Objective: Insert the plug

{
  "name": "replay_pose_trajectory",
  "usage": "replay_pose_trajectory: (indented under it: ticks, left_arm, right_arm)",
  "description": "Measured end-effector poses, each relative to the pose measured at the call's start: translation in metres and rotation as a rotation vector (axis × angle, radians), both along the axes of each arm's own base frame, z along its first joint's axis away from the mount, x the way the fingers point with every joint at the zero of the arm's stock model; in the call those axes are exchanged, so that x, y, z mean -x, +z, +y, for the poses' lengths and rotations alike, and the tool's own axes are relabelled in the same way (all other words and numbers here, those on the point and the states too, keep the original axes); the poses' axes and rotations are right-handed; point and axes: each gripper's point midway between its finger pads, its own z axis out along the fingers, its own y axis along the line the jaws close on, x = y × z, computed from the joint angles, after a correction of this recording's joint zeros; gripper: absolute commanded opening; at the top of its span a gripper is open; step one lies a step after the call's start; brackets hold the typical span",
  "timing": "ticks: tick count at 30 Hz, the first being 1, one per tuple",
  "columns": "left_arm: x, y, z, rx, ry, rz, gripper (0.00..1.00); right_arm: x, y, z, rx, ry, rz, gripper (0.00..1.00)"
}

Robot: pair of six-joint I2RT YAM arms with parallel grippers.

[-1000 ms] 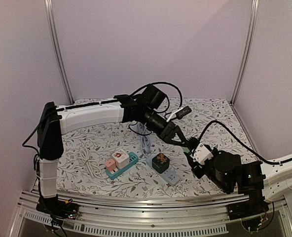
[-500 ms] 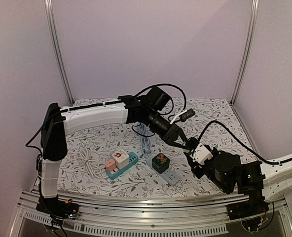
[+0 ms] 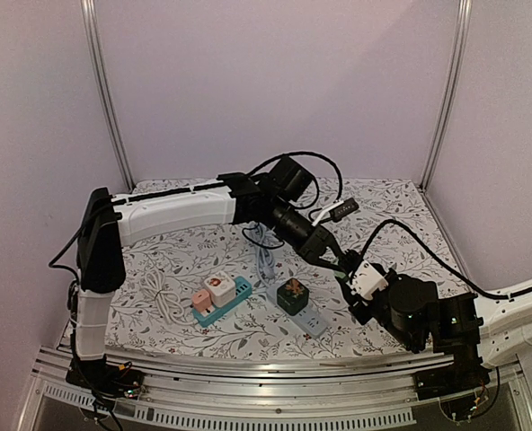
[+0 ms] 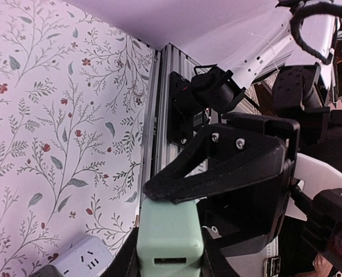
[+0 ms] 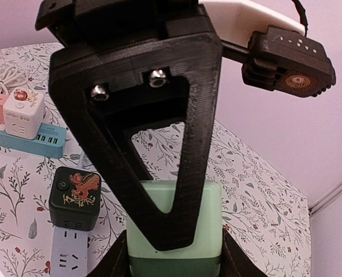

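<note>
Over the flowered table (image 3: 185, 251), from above, the left gripper (image 3: 334, 259) and right gripper (image 3: 350, 277) meet, both pinching the green plug (image 3: 341, 268) aloft; the left wrist view shows it clamped with the grey power strip (image 4: 85, 261) down to its left, and the right wrist view likewise.

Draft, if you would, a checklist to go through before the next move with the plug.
1. Left gripper shut on the plug: ok.
2. Right gripper released from the plug: not ok, its fingers clamp it too.
3. Plug lifted off the table: ok, it is held in the air between the arms.
4. Which way the prongs face: cannot tell, they are hidden.
5. Free socket on the strip next to the black cube: ok, one shows open.
</note>
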Motion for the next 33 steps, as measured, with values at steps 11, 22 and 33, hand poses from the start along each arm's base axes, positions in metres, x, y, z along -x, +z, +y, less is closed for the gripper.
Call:
replay_pose_trajectory:
  ticks: [11, 22, 33]
  left_arm:
    - [0.002, 0.002, 0.002, -0.011, -0.014, -0.016, 0.0]
    - [-0.035, 0.047, 0.016, 0.038, 0.02, -0.131, 0.0]
    - [-0.061, 0.056, 0.041, 0.07, -0.036, -0.328, 0.0]
  right_arm:
    - [-0.001, 0.012, -0.007, -0.046, -0.028, 0.02, 0.99]
    - [0.004, 0.058, -0.044, -0.285, -0.092, 0.096, 0.99]
    - [0.0, 0.084, -0.103, -0.619, -0.291, 0.151, 0.99]
